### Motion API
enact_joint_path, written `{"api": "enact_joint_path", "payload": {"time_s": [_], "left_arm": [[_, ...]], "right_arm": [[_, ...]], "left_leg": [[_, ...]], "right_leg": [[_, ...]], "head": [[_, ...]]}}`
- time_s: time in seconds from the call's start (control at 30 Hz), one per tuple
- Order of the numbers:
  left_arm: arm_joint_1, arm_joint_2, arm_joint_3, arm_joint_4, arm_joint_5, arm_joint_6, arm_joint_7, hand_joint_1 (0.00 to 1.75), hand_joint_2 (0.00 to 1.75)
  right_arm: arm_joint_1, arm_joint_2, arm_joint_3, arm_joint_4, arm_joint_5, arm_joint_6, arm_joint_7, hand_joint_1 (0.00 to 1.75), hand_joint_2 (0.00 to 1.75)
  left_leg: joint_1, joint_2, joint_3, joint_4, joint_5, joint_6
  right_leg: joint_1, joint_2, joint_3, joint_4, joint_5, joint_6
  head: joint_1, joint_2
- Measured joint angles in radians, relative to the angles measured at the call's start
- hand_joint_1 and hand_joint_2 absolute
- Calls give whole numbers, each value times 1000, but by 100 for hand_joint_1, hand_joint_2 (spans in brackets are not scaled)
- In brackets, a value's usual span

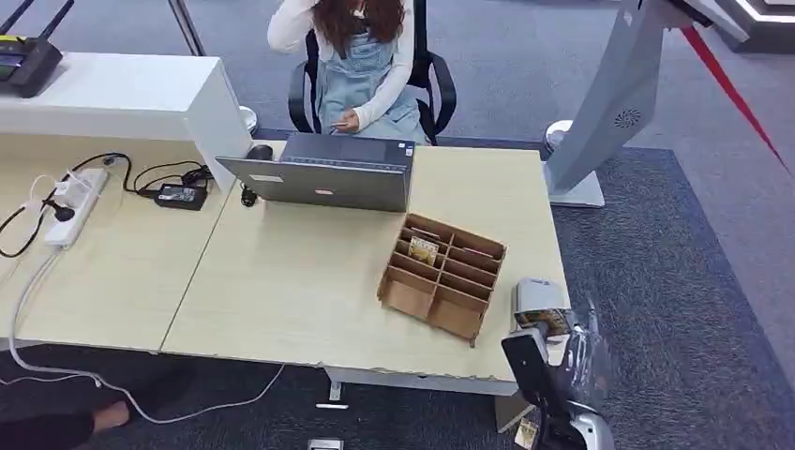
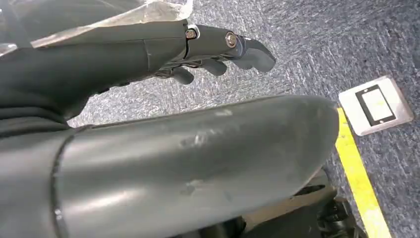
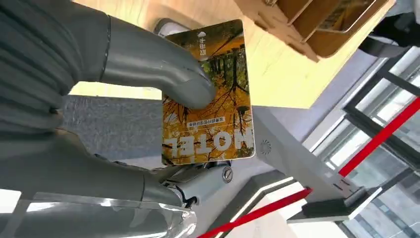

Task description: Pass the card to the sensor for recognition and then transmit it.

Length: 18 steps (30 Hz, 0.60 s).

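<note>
My right hand (image 1: 532, 364) is at the table's front right corner, and it pinches a hotel card (image 1: 541, 322) printed with yellow autumn trees. In the right wrist view the thumb (image 3: 163, 69) presses on the card (image 3: 213, 99), with the other fingers behind it. In the head view the card is just below a small white sensor (image 1: 537, 294) that sits on the table edge. A wooden slotted box (image 1: 441, 277) beside it holds another card (image 1: 423, 250). My left hand (image 2: 218, 49) hangs over grey carpet with its fingers loosely apart, holding nothing.
A grey laptop (image 1: 328, 173) stands open at the table's far side, with a person (image 1: 361, 66) seated behind it. A white kiosk stand (image 1: 605, 112) and a red barrier tape (image 1: 731, 89) are at the right. A power strip (image 1: 75, 202) and cables lie at the left.
</note>
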Motion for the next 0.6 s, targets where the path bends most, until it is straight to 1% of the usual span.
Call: {"api": "enact_joint_path", "payload": {"time_s": [0.07,0.23,0.47,0.6], "left_arm": [[0,0,0,0,-3,-2,-1,0,0],[-1,0,0,0,-12,-3,-2,0,0],[-1,0,0,0,-16,1,-7,0,0],[0,0,0,0,-17,1,-7,0,0]], "right_arm": [[-6,2,13,1,9,-2,9,175,175],[-41,26,53,14,49,-10,48,175,175],[-67,31,85,24,55,-10,63,175,175],[-71,32,87,30,56,-10,69,175,175]], "left_leg": [[0,0,0,0,0,0],[0,0,0,0,0,0],[0,0,0,0,0,0],[0,0,0,0,0,0]], "right_leg": [[0,0,0,0,0,0],[0,0,0,0,0,0],[0,0,0,0,0,0],[0,0,0,0,0,0]], "head": [[0,0],[0,0],[0,0],[0,0]]}}
